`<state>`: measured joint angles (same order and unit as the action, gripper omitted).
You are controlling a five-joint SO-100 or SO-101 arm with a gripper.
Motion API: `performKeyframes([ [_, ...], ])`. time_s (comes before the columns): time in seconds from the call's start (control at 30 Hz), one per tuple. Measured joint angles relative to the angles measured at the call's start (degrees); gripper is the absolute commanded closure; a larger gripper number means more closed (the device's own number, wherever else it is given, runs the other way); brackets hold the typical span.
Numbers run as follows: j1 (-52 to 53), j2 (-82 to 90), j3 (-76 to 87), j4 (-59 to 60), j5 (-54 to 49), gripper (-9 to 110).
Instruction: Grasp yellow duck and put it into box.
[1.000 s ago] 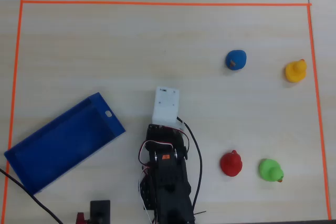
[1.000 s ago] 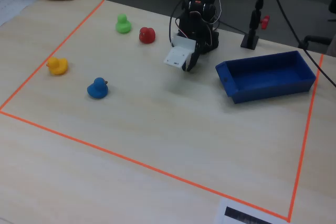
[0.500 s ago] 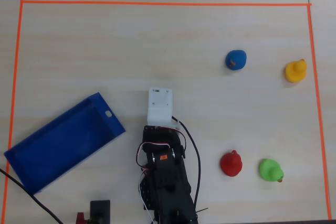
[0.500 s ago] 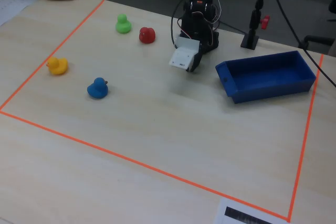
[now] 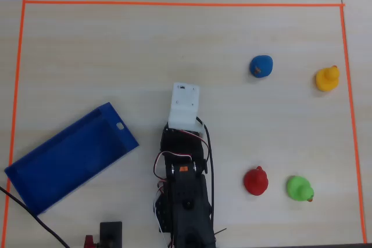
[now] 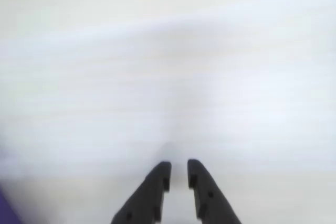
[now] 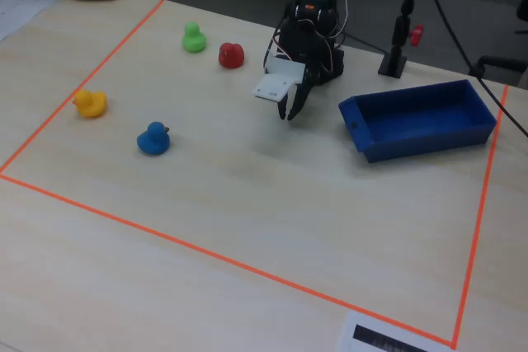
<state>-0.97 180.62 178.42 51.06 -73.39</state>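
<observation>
Left to right in the overhead view: the box (image 5: 70, 158) sits empty low on the left of the counter (image 5: 174, 45). Right of the box, the arm (image 5: 185, 196) has swung. Half a second ago its white wrist block leaned toward the box; now it points up and slightly right, away from the box. In the fixed view the hand (image 7: 290, 110) has lifted a bit and its dark tips hang just above the counter.

Wrist view is motion-blurred; the hand (image 6: 178, 174) shows its two tips nearly together with a thin gap and nothing between them, so we call it closed and empty.

Further right of the box: blue duck (image 5: 261, 66), red duck (image 5: 256, 181), green duck (image 5: 300, 189). The yellow duck (image 5: 327, 78) is farthest from the box, upper right, just inside the orange tape (image 5: 347, 74), untouched.

We judge the reach toward the yellow duck is only starting: the hand must open and travel well past the blue duck.
</observation>
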Motion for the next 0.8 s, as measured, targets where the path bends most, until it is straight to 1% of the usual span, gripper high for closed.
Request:
performKeyframes([
  [0.17,4.6,-9.7,-5.4,-10.8,0.9,101],
  [0.37,12.8,-27.2,-19.9,-26.8,6.7,101],
  [0.47,17.9,-36.5,-26.7,-34.3,7.6,101],
  [0.67,28.7,-52.3,-33.2,-47.9,7.7,101],
  [0.8,36.1,-60.3,-35.8,-53.3,6.1,101],
])
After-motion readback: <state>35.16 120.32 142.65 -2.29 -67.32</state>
